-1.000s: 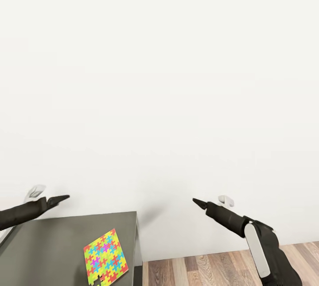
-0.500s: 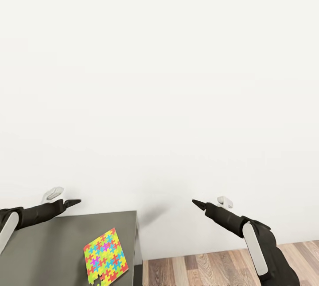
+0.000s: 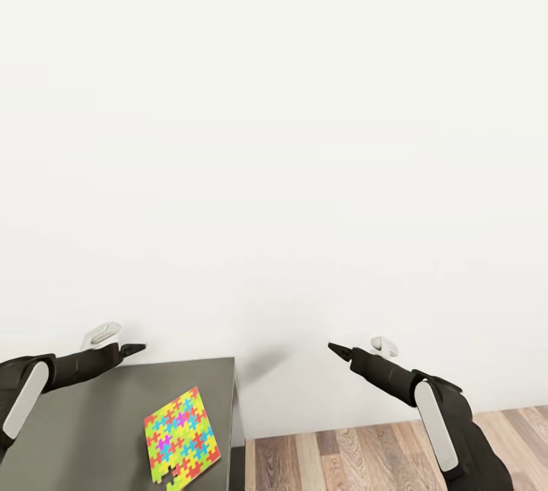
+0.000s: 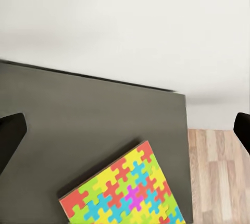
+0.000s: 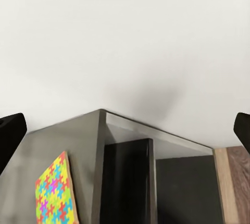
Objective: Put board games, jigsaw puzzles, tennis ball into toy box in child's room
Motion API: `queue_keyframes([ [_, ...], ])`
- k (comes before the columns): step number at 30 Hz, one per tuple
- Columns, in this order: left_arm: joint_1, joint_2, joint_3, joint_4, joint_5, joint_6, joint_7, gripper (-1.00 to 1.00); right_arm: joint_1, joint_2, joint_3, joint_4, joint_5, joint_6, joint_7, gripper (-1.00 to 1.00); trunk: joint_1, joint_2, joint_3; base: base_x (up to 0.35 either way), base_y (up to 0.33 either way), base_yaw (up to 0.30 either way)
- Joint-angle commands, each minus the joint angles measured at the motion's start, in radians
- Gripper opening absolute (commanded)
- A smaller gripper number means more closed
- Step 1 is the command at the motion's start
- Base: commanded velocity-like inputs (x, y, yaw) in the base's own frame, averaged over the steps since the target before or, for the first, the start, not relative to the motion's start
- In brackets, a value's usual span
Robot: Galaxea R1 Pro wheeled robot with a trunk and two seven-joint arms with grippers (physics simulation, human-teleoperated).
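One jigsaw puzzle point(image 3: 181, 438), a thin square of bright multicoloured interlocking pieces, lies flat on a dark grey desk point(image 3: 84, 430) near its right edge. It also appears in the left wrist view as the puzzle point(image 4: 122, 190) and in the right wrist view as the puzzle point(image 5: 54, 193). My left gripper point(image 3: 134, 349) hovers open above the desk's back edge, behind the puzzle, with nothing between its fingers point(image 4: 10, 136). Off the desk to the right, my right gripper point(image 3: 335, 347) hangs open and empty in the air, its fingers point(image 5: 10, 130) wide apart.
A plain white wall point(image 3: 274, 133) stands directly behind the desk. Wood-plank floor point(image 3: 365, 460) lies to the right of the desk. The desk's right side point(image 5: 156, 182) is open, with dark inner panels.
My left arm has reached forward and to the right, now over the desk's back edge. The right arm has barely moved. The puzzle lies where it was.
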State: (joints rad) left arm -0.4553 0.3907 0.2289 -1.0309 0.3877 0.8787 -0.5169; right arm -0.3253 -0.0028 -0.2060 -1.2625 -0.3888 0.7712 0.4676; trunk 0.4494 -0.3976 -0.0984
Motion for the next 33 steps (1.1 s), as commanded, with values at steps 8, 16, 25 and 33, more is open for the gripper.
queue_keyframes([
  [8,-0.002,-0.027,0.001,0.0,-0.001,0.003,0.053,1.0,-0.002,0.0,0.003,0.002,-0.001,0.008,0.003,1.0,0.001,-0.002,-0.015,0.0,0.0,0.0],
  [16,-0.007,-0.038,0.0,0.0,-0.001,0.0,0.078,1.0,-0.004,0.0,0.003,0.017,0.0,0.008,0.002,1.0,0.001,-0.002,-0.028,0.0,0.0,0.0],
  [25,-0.008,-0.062,-0.002,0.0,-0.003,0.001,0.082,1.0,-0.004,0.0,0.01,0.022,0.001,0.008,-0.001,1.0,0.001,-0.002,-0.043,0.0,0.0,0.0],
  [33,-0.008,-0.077,-0.018,0.0,-0.012,0.004,0.083,1.0,-0.006,0.0,0.019,0.029,0.001,0.007,-0.004,1.0,0.001,-0.002,-0.056,0.0,0.0,0.0],
])
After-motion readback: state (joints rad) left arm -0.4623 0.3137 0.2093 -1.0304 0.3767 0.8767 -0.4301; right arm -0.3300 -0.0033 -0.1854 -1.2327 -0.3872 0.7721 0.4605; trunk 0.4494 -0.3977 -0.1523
